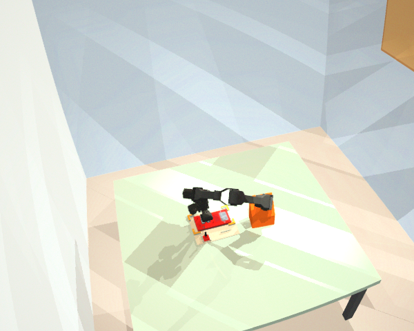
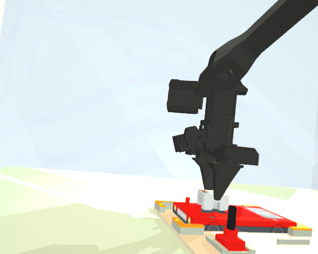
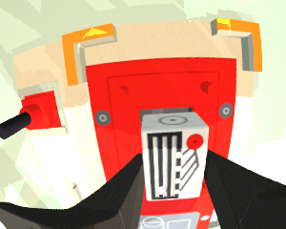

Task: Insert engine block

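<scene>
My gripper [image 2: 213, 194] [image 3: 173, 157] is shut on the white-grey engine block [image 2: 205, 200] [image 3: 164, 121], one finger on each side, pointing down. The block is upright, at the opening [image 2: 213, 211] [image 3: 154, 112] in the red car body [image 1: 214, 222] [image 2: 252, 220] [image 3: 97, 86]. Most of the block stands above the car's top; whether its lower edge is inside the opening I cannot tell. A strip of the opening shows beyond the block in the wrist view. A vertical slot shows on its side in the exterior view. The rib is hidden. In the top view the arm covers the block.
Orange-topped corner brackets [image 2: 187, 226] [image 3: 69, 59] surround the car on a tan board [image 3: 162, 40]. A red piece with a black upright handle [image 1: 205, 237] [image 2: 231, 218] [image 3: 40, 111] stands beside the car. Small red pegs [image 2: 187, 201] rise near the car's front. An orange box [image 1: 261, 216] is at the arm's base.
</scene>
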Robot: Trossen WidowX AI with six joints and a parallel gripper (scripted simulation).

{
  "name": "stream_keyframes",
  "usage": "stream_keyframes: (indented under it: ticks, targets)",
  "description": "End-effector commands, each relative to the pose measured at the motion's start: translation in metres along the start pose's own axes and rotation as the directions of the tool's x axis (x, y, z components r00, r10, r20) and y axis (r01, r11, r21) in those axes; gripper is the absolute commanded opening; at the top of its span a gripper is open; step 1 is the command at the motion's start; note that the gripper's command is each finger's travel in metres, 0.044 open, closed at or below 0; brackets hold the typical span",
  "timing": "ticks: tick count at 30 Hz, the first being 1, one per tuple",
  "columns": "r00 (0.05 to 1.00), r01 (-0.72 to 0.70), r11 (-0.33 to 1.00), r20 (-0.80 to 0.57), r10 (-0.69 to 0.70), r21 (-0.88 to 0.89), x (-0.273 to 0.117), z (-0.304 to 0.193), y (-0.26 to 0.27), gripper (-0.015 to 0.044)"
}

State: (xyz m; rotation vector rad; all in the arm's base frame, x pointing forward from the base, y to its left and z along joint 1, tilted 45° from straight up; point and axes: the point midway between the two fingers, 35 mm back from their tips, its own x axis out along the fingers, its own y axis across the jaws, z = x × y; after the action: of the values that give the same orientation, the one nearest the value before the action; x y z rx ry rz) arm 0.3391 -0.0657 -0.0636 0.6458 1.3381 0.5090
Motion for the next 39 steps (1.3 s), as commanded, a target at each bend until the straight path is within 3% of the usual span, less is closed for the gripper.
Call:
stream_keyframes:
  ticks: [1, 39]
  targets:
    - [1.000, -0.004, 1.000, 0.005, 0.004, 0.005, 0.0004, 0.0006, 0.0003, 0.0159]
    - [1.000, -0.004, 1.000, 0.005, 0.004, 0.005, 0.0051, 0.0008, 0.0002, 0.0159]
